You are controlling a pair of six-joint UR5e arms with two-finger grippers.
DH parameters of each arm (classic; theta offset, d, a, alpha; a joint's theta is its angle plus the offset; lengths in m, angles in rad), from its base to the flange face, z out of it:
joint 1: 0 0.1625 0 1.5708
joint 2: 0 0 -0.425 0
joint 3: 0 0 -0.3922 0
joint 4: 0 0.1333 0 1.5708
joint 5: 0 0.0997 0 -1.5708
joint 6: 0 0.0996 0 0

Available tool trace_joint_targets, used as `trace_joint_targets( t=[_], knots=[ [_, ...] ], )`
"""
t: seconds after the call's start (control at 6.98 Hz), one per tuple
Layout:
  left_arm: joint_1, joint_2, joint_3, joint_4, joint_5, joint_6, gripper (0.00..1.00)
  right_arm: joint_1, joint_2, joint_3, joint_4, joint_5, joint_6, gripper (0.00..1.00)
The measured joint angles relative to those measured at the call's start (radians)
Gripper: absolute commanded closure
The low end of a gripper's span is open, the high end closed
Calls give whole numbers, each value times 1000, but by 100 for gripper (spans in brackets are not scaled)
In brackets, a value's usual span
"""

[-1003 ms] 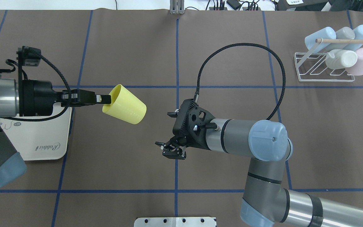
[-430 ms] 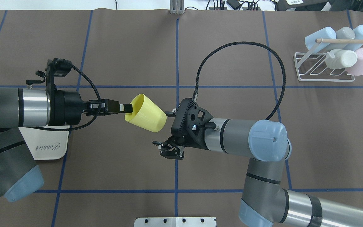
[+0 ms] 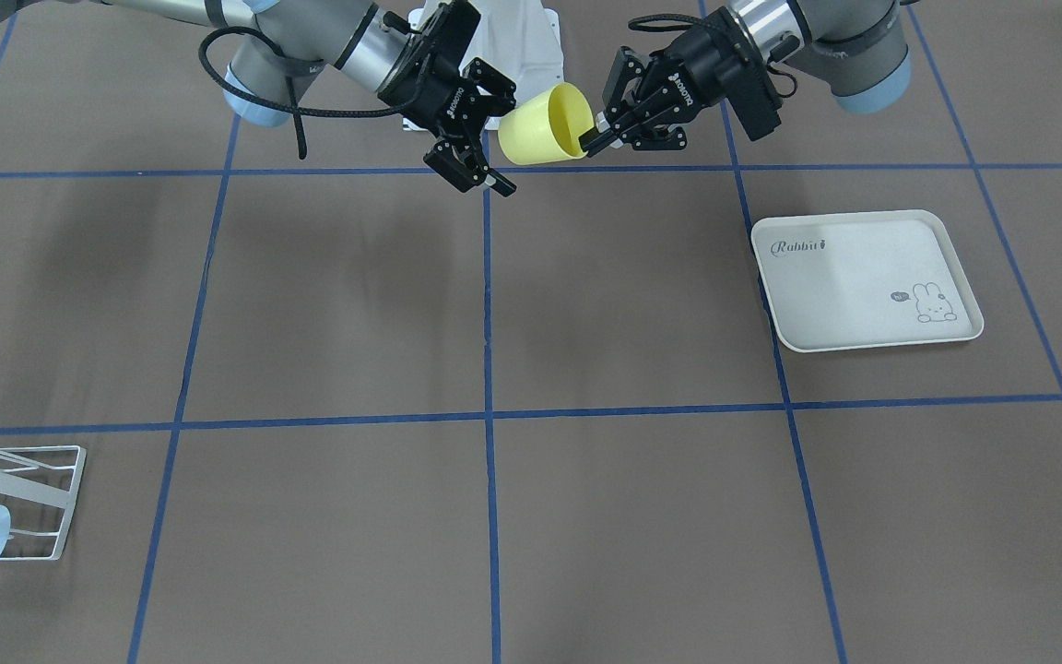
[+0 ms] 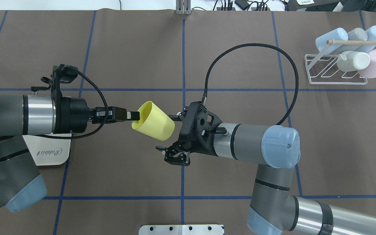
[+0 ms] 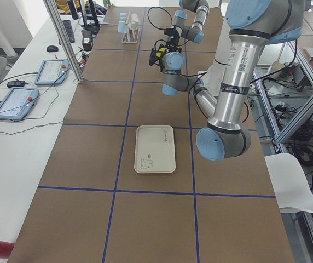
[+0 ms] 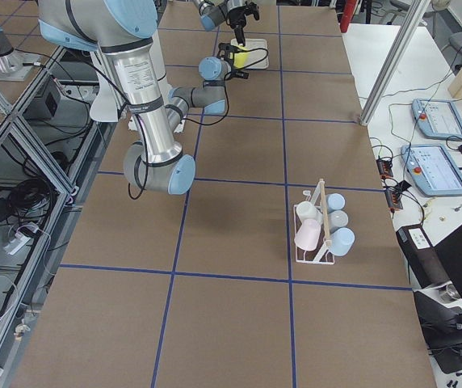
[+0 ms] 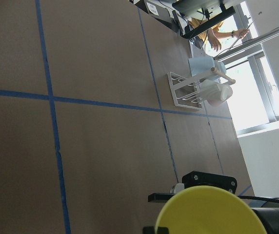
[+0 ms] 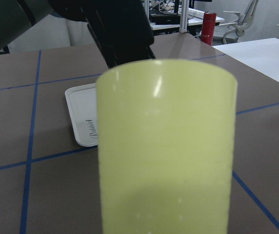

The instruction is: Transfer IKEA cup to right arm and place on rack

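The yellow IKEA cup point(image 4: 153, 121) hangs on its side above the table's middle, mouth toward my left arm. My left gripper point(image 4: 135, 115) is shut on its rim, one finger inside the mouth. My right gripper point(image 4: 172, 137) is open, its fingers spread on either side of the cup's base point(image 3: 514, 138) without closing on it. The cup point(image 8: 166, 146) fills the right wrist view. The white wire rack point(image 4: 336, 71) with its wooden rod stands at the far right and holds several pastel cups.
A cream rabbit-print tray point(image 3: 863, 277) lies on the brown mat under my left arm. Blue tape lines grid the mat. The rack point(image 3: 33, 498) sits well away from both arms, with bare mat between. Tablets and cables lie beyond the table's far edge.
My left arm has carried the cup to the right, up to the right gripper. The right gripper stayed open and shifted only slightly toward the cup.
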Motion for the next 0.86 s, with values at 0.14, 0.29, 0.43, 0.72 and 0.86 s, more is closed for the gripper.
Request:
trace_joint_targets(
  t=[0.14, 0.29, 0.43, 0.72, 0.86],
  knots=[
    [3, 1, 1, 1, 0, 0, 100, 0, 0, 2, 3, 0, 3, 6],
    [6, 1, 2, 1, 0, 0, 100, 1, 1, 4, 4, 0, 7, 7],
    [7, 2, 3, 1, 0, 0, 100, 1, 1, 5, 5, 0, 11, 6],
    [9, 3, 3, 1, 1, 0, 100, -1, -1, -3, 59, -8, 16, 6],
    [9, 3, 3, 1, 1, 0, 100, -4, -3, -13, 105, -15, 19, 6]
  ],
)
